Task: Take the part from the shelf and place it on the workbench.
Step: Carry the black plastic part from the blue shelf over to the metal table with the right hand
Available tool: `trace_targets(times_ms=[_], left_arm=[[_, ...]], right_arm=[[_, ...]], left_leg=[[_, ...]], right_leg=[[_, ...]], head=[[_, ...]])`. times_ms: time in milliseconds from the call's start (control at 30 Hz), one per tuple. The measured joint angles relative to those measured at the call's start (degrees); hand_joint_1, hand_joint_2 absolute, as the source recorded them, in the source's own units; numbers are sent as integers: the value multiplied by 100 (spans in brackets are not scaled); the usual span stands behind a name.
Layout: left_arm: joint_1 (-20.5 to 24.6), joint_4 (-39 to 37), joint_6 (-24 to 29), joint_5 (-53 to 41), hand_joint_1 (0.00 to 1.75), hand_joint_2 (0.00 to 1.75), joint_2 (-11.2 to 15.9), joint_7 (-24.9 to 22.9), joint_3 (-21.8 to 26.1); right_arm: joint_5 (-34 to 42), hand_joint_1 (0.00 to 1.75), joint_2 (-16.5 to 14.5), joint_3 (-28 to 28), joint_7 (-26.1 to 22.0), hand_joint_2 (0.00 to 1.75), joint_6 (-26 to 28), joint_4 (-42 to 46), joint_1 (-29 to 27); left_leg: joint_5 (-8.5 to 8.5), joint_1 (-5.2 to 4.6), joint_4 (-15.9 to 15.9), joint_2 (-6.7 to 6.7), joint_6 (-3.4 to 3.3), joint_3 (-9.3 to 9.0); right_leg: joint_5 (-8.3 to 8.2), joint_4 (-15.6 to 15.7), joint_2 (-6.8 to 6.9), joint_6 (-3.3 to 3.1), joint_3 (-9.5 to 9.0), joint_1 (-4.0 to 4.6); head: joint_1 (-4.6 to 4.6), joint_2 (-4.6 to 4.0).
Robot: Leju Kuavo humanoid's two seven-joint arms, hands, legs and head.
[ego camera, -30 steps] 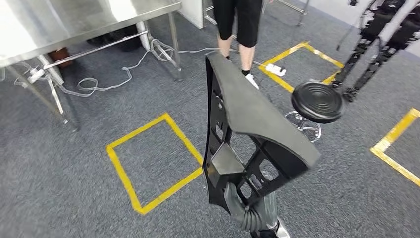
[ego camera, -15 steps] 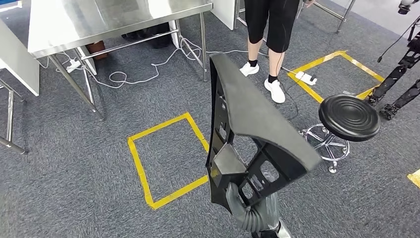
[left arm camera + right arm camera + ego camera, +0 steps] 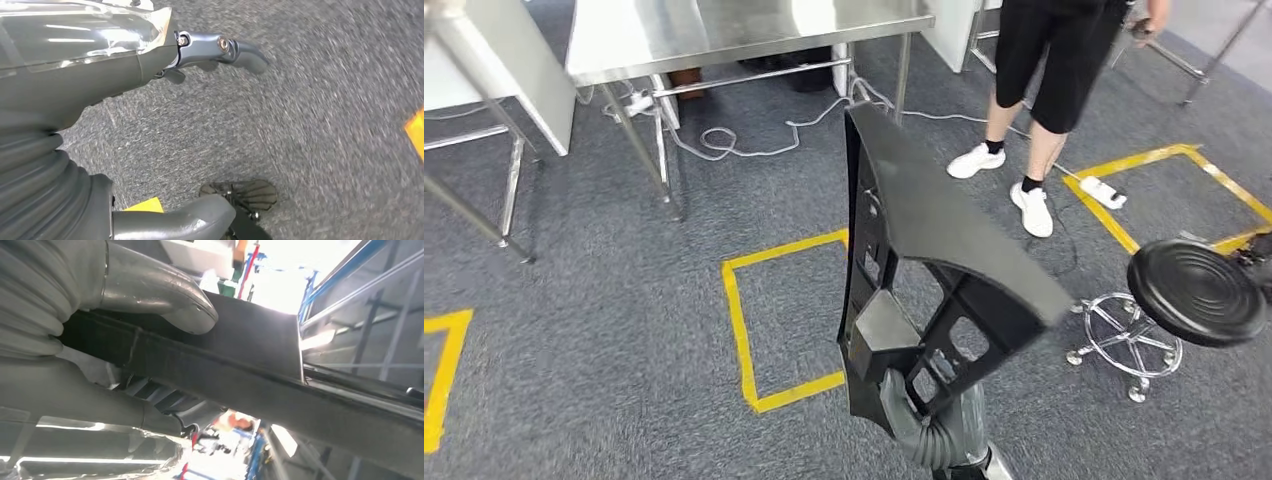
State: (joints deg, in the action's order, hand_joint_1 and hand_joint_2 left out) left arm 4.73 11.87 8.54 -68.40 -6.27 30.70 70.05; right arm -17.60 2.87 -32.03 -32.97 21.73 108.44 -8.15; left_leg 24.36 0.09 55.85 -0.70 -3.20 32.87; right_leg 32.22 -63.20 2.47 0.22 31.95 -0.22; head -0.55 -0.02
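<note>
Above carpet, right hand (image 3: 902, 405) gripping part (image 3: 924, 260)

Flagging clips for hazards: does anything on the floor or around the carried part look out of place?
Loose white cables trail across the grey carpet beneath the steel workbench, and a white power strip lies by the person's shoes. The large black plastic part stands upright in the right hand, undamaged.

Left hand (image 3: 165, 125) hangs over grey carpet (image 3: 310, 110), holding nothing, fingers (image 3: 235, 50) apart. Yellow tape (image 3: 416, 131) on the floor nearby.
</note>
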Motion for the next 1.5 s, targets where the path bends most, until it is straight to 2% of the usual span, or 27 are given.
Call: trace_targets(times_ms=[67,100,133,200,233,267,367,433,500,567,600,633,667,733,767,833,933,967,1033,1067,1133,1167,1200,1267,1333,1433,1500], left_arm=[[12,0,-1,-2,0,175,0,23,-1],[14,0,-1,-3,0,175,0,29,-1],[13,0,-1,-5,0,175,-1,32,-1],[7,0,-1,-9,0,175,-3,36,0],[2,1,-1,-11,0,175,-2,35,0],[-4,1,1,-13,0,175,0,34,0],[-21,2,14,-19,0,175,11,15,0],[-30,2,24,-39,0,175,14,-11,-2],[-24,2,43,-68,0,175,16,-27,-4],[-16,2,61,-79,0,175,21,-35,-4],[-16,2,66,-79,0,175,23,-40,-4],[-18,2,71,-79,0,175,25,-45,-4],[-19,2,75,-79,0,175,26,-50,-4],[-18,2,82,-75,0,175,38,-62,-4],[-13,2,82,-73,0,175,44,-68,-4],[-3,2,82,-69,0,175,52,-83,-4],[-3,2,82,-64,0,175,53,-95,-3],[-3,1,81,-63,0,175,52,-96,-2],[-4,1,80,-63,0,175,49,-98,-3],[-3,1,78,-63,0,175,48,-101,-3],[-5,0,74,-63,0,175,48,-108,-3],[-5,0,71,-63,0,175,48,-112,-2],[-6,0,68,-63,0,175,47,-116,-2],[-6,-1,62,-63,0,175,42,-120,-2],[-6,-3,61,-63,0,175,36,-121,-2],[-4,-4,62,-63,0,175,37,-121,-2],[-2,-4,62,-63,0,175,33,-120,-3]], right_arm=[[-9,175,5,31,-11,175,-7,-11,-21],[-14,175,8,45,-10,175,-11,-19,-29],[-17,175,9,56,-10,175,-14,-23,-32],[-15,175,9,73,-10,175,-20,-29,-29],[-9,175,8,77,-12,175,-22,-31,-25],[-4,175,5,79,-13,175,-23,-31,-23],[-7,175,-3,86,-13,175,-12,-33,-12],[-22,175,-21,97,3,175,12,-34,7],[-30,175,-53,104,30,175,36,-37,26],[-27,175,-69,109,63,175,62,-56,38],[-22,175,-72,111,81,175,72,-71,41],[-17,175,-76,114,97,175,79,-87,41],[-11,175,-81,115,108,175,80,-101,40],[1,175,-91,116,114,175,80,-119,41],[5,175,-93,117,115,175,80,-122,40],[9,175,-95,118,114,175,79,-126,40],[12,175,-94,119,114,175,79,-132,38],[13,175,-92,119,114,175,79,-132,41],[15,175,-86,119,113,175,79,-139,37],[16,175,-84,119,113,175,80,-145,30],[17,175,-76,119,113,175,80,-158,9],[18,175,-72,119,113,175,80,-161,3],[19,175,-68,119,113,175,80,-163,0],[19,175,-61,119,114,175,81,-164,-1],[19,175,-57,118,113,175,81,-166,-4],[20,175,-51,126,111,175,84,-166,-5],[18,175,-51,131,109,175,85,-165,-4]], left_leg=[[-5,2,-5,153,-16,0],[-2,6,-2,239,-13,-2],[5,12,6,312,-5,-6],[42,34,51,443,41,-16],[77,34,98,486,83,-12],[119,28,147,525,127,0],[185,21,214,558,206,45],[240,50,287,475,243,64],[488,66,732,272,297,263],[824,73,1506,123,339,674],[898,74,1795,101,346,845],[870,74,1902,92,343,929],[731,74,1776,89,330,892],[322,68,995,64,273,521],[195,52,631,45,249,338],[154,13,302,25,205,180],[157,-10,224,72,118,119],[144,-1,180,85,77,75],[141,13,127,101,9,8],[156,8,127,112,-16,-5],[193,-6,131,147,-31,-38],[216,-11,132,168,-27,-66],[244,-13,133,191,-16,-107],[320,-29,145,225,25,-185],[391,-47,160,245,80,-216],[457,-17,175,239,170,-225],[606,13,467,185,253,-101]], right_leg=[[279,-752,-185,-13,396,-37],[324,-982,-206,19,545,-57],[268,-1000,-214,78,598,-79],[-84,-412,-226,239,403,-134],[-257,-39,-242,290,266,-153],[-380,245,-259,294,153,-164],[-456,421,-285,160,71,-150],[-463,427,-276,91,50,-159],[-453,436,-252,20,23,-166],[-433,435,-217,-26,13,-147],[-424,435,-201,-36,10,-141],[-416,435,-189,-45,5,-138],[-406,435,-180,-48,-6,-136],[-383,438,-173,-40,-43,-133],[-368,439,-171,-23,-56,-115],[-340,447,-163,25,-65,-92],[-296,449,-135,121,-77,-74],[-240,339,-139,127,-35,-64],[-4,-239,-168,81,248,-63],[134,-638,-184,57,480,-61],[232,-1149,-201,75,830,-64],[143,-1103,-205,116,857,-64],[-32,-823,-206,163,757,-64],[-427,3,-219,212,402,-57],[-596,460,-232,155,191,-45],[-576,520,-236,34,135,-46],[-547,551,-232,-50,59,-86]], head=[[18,0],[23,0],[24,0],[27,0],[35,0],[43,0],[41,0],[33,0],[8,0],[-13,0],[-13,0],[-14,0],[-14,0],[-14,0],[-14,0],[-12,0],[-9,0],[-5,0],[18,0],[26,0],[34,0],[37,0],[39,0],[48,0],[54,0],[56,0],[39,0]])
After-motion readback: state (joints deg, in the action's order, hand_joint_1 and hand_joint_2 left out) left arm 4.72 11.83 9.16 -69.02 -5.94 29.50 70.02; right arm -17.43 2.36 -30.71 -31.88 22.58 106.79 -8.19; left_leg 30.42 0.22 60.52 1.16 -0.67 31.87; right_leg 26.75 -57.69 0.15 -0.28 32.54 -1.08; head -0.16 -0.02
